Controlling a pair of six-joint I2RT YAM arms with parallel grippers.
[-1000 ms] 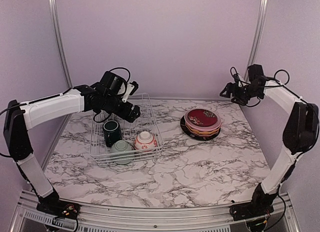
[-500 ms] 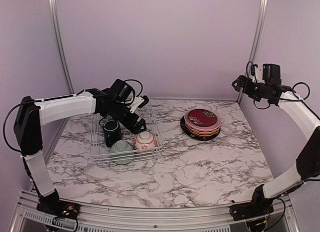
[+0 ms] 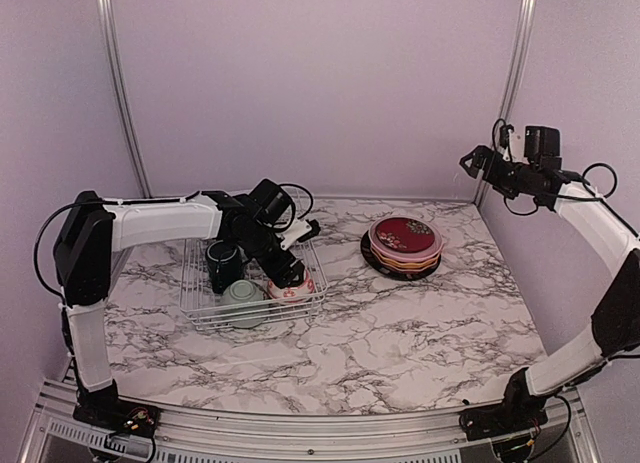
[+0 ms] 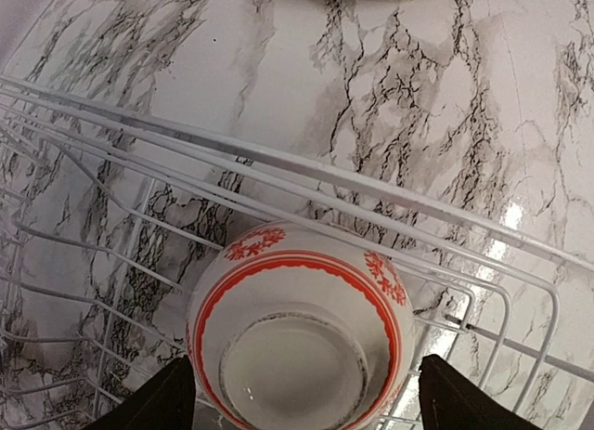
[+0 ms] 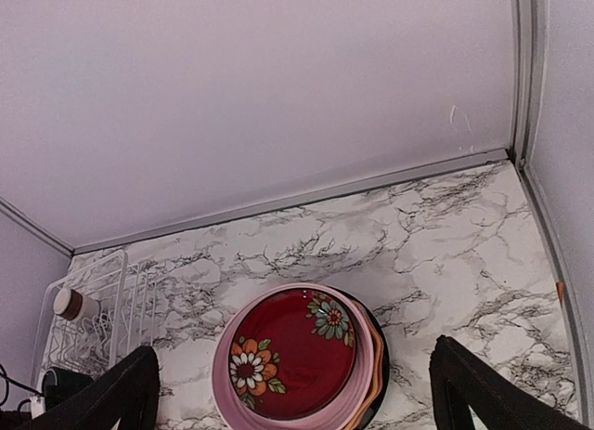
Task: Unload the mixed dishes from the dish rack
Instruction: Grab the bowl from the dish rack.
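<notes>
The white wire dish rack stands at the left. It holds a dark green mug, a pale green bowl and an upside-down pink-white floral bowl. My left gripper is open just above the floral bowl, with a finger on each side and not touching it. The plates lie stacked right of the rack, the floral red one on top. My right gripper is open and empty, high at the back right. A white-and-brown cup sits in the rack's far end.
The rack's right wall wires run just to the right of the floral bowl. Metal frame posts stand at the back corners, the right one next to my right gripper. Marble tabletop lies in front of the rack and plates.
My left gripper has moved right and down from the rack's far end to just over the floral bowl. My right arm swung up and to the right, then held still.
</notes>
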